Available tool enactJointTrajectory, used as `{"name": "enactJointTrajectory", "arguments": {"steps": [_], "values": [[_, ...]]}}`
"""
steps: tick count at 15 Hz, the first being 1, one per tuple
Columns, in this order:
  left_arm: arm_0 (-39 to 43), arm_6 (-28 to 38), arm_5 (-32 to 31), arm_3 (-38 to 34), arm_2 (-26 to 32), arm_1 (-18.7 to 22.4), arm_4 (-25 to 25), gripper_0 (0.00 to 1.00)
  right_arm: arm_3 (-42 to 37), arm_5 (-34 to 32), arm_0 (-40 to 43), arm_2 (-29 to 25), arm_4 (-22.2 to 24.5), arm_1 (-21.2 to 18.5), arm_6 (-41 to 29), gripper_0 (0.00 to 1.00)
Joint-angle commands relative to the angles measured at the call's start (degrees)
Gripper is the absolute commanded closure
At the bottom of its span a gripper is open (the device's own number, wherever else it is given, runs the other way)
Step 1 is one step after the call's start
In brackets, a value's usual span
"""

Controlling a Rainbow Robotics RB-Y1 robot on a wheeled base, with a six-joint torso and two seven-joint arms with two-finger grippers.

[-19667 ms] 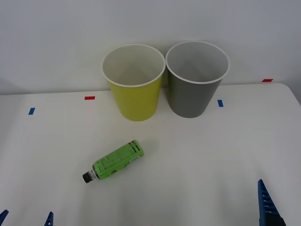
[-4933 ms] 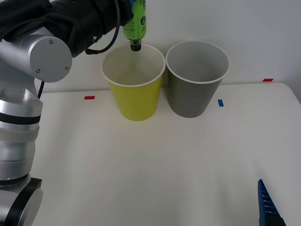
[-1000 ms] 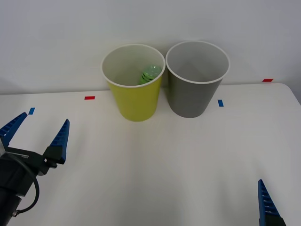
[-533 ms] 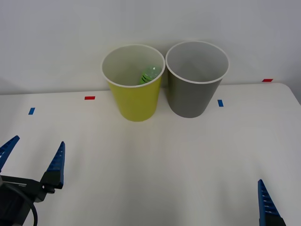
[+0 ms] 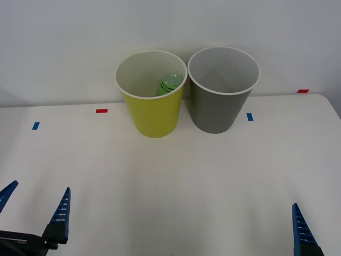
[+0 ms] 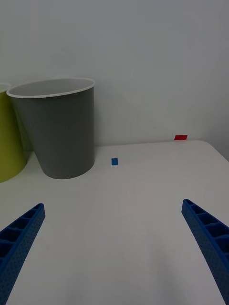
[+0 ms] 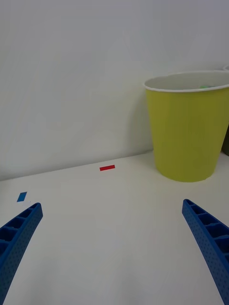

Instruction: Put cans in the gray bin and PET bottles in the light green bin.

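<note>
Bottle (image 5: 169,84) inside green bin (image 5: 154,114), leaning at 3 o'clock wall. Gray bin (image 5: 217,109) just beside. Left gripper (image 5: 34,210) high at 7 o'clock over bench (image 5: 176,181), jaws apart. Right gripper (image 6: 114,248) at 5 o'clock, jaws apart. Bottle likely light, slick, squashable; best gripped mid-body.

- light green bin (image 5: 153,114) and gray bin (image 5: 218,106) stood side by side at the far edge of the tabletop (image 5: 176,186), against the wall; rims just beside each other, light green one on the left
- PET bottle (image 5: 169,84) sat inside the light green bin, leaning toward its right wall
- left gripper (image 5: 33,209) hung at the near left edge, jaws spread, well apart from both bins
- right gripper (image 6: 114,248) sat at the near right corner, jaws spread, gray bin ahead of it
</note>
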Motion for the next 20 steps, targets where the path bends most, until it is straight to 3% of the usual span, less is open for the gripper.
{"name": "enactJointTrajectory", "arguments": {"steps": [1, 7, 20], "values": [[0.4, 0.8, -5.0, 5.3, -1.3, 0.0, -1.3, 0.00, 0.0, 0.0, 0.0, 0.0, 0.0, 0.0, 0.0, 0.00], [3.9, 2.5, -9.0, 6.5, -3.3, -0.1, -3.1, 0.00, 0.0, 0.0, 0.0, 0.0, 0.0, 0.0, 0.0, 0.00], [4.5, 2.5, -9.2, 6.5, -3.7, -0.1, -3.5, 0.00, 0.0, 0.0, 0.0, 0.0, 0.0, 0.0, 0.0, 0.00]]}}
